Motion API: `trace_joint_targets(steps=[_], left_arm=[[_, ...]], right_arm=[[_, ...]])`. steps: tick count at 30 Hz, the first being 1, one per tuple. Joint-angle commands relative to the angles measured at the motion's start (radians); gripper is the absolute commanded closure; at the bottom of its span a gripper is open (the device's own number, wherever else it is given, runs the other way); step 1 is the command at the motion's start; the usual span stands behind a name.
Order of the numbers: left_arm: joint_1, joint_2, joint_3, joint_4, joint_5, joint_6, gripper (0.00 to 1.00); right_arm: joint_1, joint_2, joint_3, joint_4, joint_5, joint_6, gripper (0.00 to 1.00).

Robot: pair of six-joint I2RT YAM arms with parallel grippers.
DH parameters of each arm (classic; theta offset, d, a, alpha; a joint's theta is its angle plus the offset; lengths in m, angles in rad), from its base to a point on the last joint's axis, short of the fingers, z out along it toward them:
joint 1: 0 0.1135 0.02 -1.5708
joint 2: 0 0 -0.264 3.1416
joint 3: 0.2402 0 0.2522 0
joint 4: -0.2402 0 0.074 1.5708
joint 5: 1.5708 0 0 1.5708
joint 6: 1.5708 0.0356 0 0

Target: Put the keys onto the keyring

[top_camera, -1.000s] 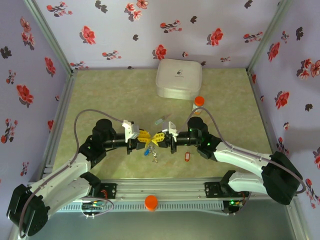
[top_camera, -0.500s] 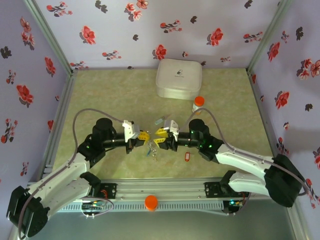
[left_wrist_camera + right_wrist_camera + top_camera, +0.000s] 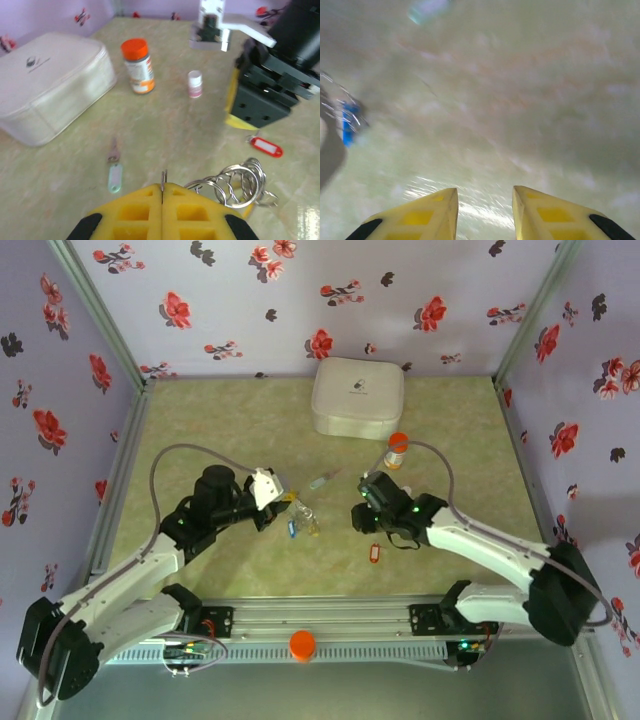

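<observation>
Gripping the keyring's point(image 3: 227, 190) thin edge in the tightly closed left hand point(image 3: 162, 187), blue key point(image 3: 292, 530) at its coils. Holding the right hand point(image 3: 484, 200) half open, empty, above the table point(image 3: 175, 125) near a red key point(image 3: 265, 147).

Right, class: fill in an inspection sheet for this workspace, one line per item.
Surface: greenish marbled table.
Job's things: keyring at the left jaws, blue key hanging at it; red key and mint key loose on the table.
Clutter: white box, orange-capped bottle, small white vial.
Grippers: left gripper jaws shut on the keyring; right gripper jaws open, empty.
Cables: grey cable looped over each arm.
Surroundings: floral walls, metal frame.
</observation>
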Motion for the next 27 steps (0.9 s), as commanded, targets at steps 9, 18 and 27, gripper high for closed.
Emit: trace_joint_targets(steps=[9,18,27], left_arm=[[-0.048,0.034,0.065,-0.020,-0.096,-0.029,1.00],[-0.054,0.015,0.057,-0.026,-0.101,0.000,1.00],[-0.056,0.013,0.053,-0.031,-0.105,0.020,1.00]], right_arm=[[-0.021,0.154,0.013,-0.152,-0.020,0.163,0.61],[-0.022,0.240,0.047,-0.187,0.042,0.182,0.67],[-0.022,0.256,0.050,-0.182,0.014,0.166,0.81]])
